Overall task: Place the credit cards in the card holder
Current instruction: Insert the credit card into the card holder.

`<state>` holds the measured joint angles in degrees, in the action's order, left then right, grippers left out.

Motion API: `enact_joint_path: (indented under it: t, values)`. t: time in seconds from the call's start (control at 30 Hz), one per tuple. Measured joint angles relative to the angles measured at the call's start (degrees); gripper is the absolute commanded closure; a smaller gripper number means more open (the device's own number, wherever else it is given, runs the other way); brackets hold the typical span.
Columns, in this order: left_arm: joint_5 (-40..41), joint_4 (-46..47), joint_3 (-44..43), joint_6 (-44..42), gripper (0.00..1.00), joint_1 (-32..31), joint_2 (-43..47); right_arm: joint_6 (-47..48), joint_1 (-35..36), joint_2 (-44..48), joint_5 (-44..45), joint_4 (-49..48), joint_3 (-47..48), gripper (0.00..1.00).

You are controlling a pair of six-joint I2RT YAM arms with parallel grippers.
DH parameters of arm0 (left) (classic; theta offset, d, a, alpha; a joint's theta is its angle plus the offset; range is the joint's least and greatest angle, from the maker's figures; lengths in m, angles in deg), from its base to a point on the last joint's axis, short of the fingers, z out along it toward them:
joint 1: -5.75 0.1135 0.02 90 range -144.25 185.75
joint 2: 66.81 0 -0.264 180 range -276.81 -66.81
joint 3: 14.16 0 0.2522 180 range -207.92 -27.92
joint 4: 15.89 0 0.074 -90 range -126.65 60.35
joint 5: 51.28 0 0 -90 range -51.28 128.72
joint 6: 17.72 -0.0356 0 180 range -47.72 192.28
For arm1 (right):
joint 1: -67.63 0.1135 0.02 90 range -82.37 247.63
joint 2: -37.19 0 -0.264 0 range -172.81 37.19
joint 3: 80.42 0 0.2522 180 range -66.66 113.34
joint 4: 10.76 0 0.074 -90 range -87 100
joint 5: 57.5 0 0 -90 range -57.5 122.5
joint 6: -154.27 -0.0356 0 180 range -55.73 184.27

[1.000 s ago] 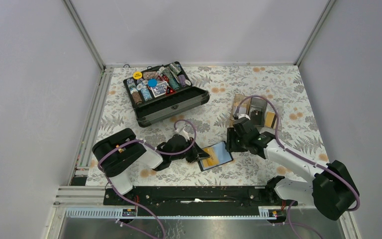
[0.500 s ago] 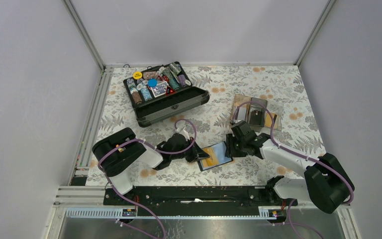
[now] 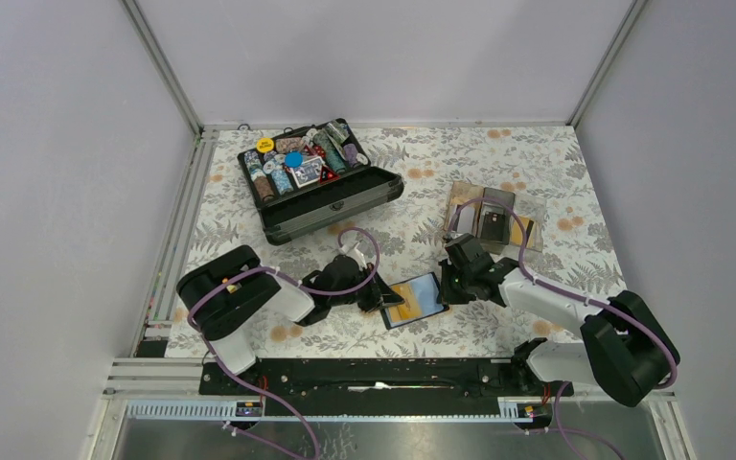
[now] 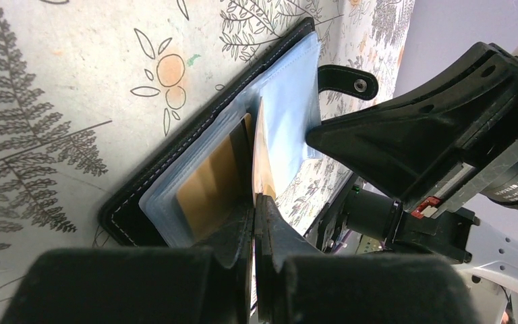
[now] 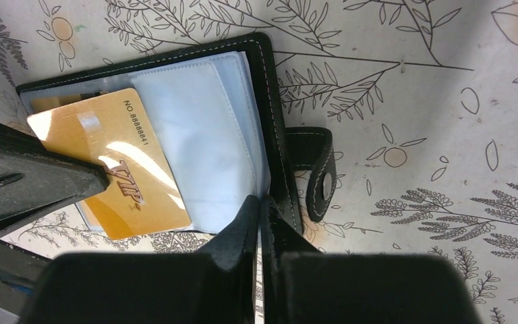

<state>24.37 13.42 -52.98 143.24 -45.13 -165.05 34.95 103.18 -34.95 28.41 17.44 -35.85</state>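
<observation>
**Operator:** What is being reported at the right end effector (image 5: 260,202)?

**Technician:** The jaws, half open a second ago, are now being shown fully closed. The tips are being set on the right margin of the card holder (image 5: 270,101), just beside its snap tab (image 5: 313,169). Whether a pocket leaf is being pinched cannot be told. The arm is also being seen closer to the holder than before.

**Operator:** And the left end effector (image 4: 255,202)?

**Technician:** It is being kept clamped, unchanged, on the gold card (image 5: 128,169). The card is being held at an angle over the blue-grey pockets, with most of its face being left exposed. It is not yet being seated.

**Operator:** Where is the holder being located?

**Technician:** It is being found lying open on the desk (image 3: 422,172), between the two arms. A second gold-toned card is being seen in a left-hand pocket.

**Operator:** What is being implied for the task?

**Technician:** As judged, the holder is now being steadied so that the card can be pushed in without the holder sliding.
</observation>
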Motion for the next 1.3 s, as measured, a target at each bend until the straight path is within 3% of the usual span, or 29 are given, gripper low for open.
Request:
enact_joint_path:
  t: [0.83, 1.3]
  values:
    - [-0.17, -16.81, -6.34, -9.16, 1.0, 0.87, 3.76, -0.55, 0.0, -1.75, 0.37, 0.85, 1.16, 1.0]
    - [-0.22, -16.81, -6.75, -8.98, 1.0, 0.66, 3.26, -0.55, 0.0, -2.19, 0.37, 1.33, 1.6, 1.0]
